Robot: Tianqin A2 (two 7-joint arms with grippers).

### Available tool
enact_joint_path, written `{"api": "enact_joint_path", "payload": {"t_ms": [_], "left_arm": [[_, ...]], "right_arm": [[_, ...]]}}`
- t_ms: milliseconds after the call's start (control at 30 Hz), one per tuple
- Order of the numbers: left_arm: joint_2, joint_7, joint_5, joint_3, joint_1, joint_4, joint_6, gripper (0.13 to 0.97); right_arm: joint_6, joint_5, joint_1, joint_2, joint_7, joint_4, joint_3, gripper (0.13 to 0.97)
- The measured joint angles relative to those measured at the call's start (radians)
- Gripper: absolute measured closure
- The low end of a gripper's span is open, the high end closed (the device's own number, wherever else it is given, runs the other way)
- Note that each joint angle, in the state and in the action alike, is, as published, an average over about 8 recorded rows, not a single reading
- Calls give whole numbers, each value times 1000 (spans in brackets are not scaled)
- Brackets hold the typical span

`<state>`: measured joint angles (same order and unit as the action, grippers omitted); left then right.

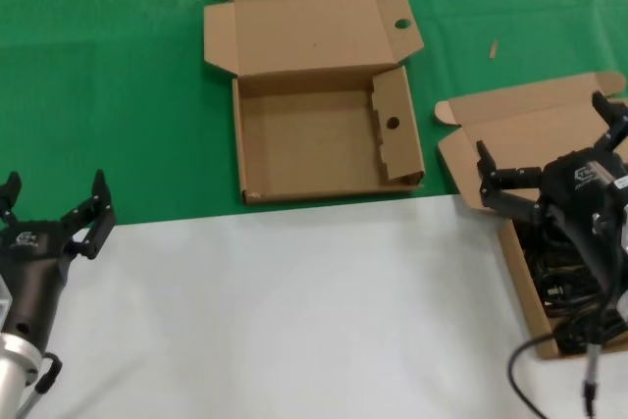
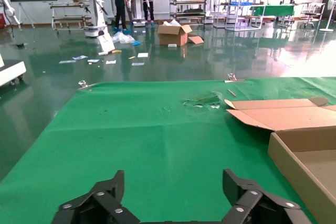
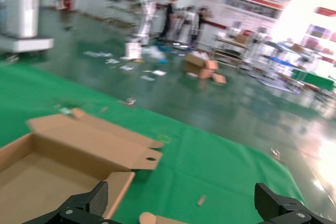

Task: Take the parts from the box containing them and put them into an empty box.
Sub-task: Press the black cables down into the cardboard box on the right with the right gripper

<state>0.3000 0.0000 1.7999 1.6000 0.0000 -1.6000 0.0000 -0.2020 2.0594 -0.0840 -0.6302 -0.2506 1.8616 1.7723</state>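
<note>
Right end effector [image 1: 548, 140] spread above cables [image 1: 561, 277], logo unreadable

Both boxes, the empty box [image 1: 324, 134] and the cable box [image 1: 525, 144], are matt brown corrugated cardboard. The cables [image 1: 564, 287] look like black, slightly glossy rubber. Beside the green cloth [image 1: 98, 95] lies a smooth white sheet [image 1: 294, 311].

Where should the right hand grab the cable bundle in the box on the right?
Probably from straight above, closing across the coiled middle of the black cables, which lie flat in their box with walls blocking a side approach. The right hand hovers open above them; much of the bundle is hidden behind it.
</note>
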Motion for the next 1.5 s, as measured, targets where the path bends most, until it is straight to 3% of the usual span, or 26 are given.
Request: {"api": "enact_joint_path", "payload": {"t_ms": [200,333,500,667,867,1033,1233,1500], "left_arm": [[0,0,0,0,0,0,0,482],[0,0,0,0,0,0,0,587],[0,0,0,0,0,0,0,682],[0,0,0,0,0,0,0,776],[0,0,0,0,0,0,0,868],[0,0,0,0,0,0,0,898],[0,0,0,0,0,0,0,933],[0,0,0,0,0,0,0,956]], "right_arm": [[21,278,-2,-281,-204,81,64,129],[105,367,5,-471,-236,101,98,129],[274,303,90,-679,-81,86,189,129],[466,164,256,-811,117,55,320,129],[723,-81,496,-847,374,15,458,129],[929,-291,622,-807,569,-14,484,129],[1090,-449,633,-744,687,-51,414,129],[1215,-537,603,-691,699,-109,319,135]]}}
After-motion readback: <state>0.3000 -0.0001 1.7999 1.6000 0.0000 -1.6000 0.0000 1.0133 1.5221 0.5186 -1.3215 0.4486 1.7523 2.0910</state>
